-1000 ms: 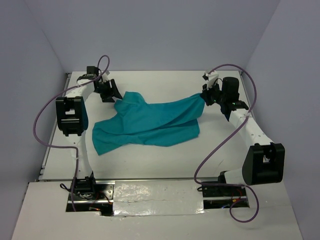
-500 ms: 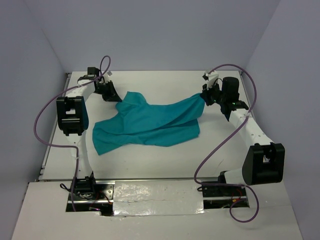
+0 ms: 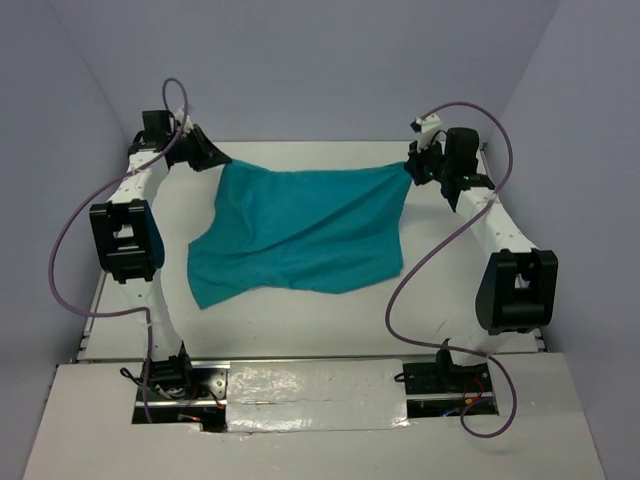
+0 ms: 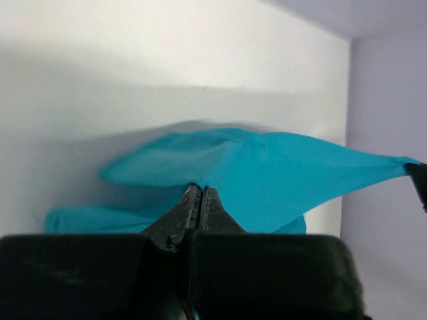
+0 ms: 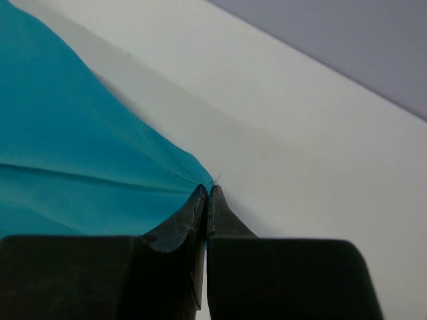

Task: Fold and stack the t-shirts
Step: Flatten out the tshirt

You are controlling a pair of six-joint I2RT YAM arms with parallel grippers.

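White table (image 3: 300, 330) boxed in by pale lilac walls (image 3: 300, 70). Teal t-shirt (image 3: 300, 225) sits mid-table toward the far side. Its far edge is drawn into a nearly straight line running left-right; the rest slopes down toward the near side and spreads on the surface w/ soft diagonal creases. The near-left corner pokes out furthest, a blunt tongue just beside the left arm (image 3: 125, 235). Left gripper (image 3: 213, 160) is clamped on the far-left corner: in its wrist view the fingers are pressed together w/ cloth fanning out from the tips, and a shadow under the fabric suggests that end is off the table. Right gripper (image 3: 410, 172) is likewise closed, pinching the far-right corner; its wrist view shows folds converging right at the tips. Right arm (image 3: 515, 285) runs along the right side, well apart from the cloth body. Key relation: the held edge is the long axis, spanning btwn the two grippers across the far side, and the whole body of the shirt lies nearward of both. Neither arm is nearer; each owns one end. Judgement: shirt is being spread, not yet folded. Next move prob. needs both ends carried together in the same direction, keeping tension even, or the loose near-left tongue will bunch.
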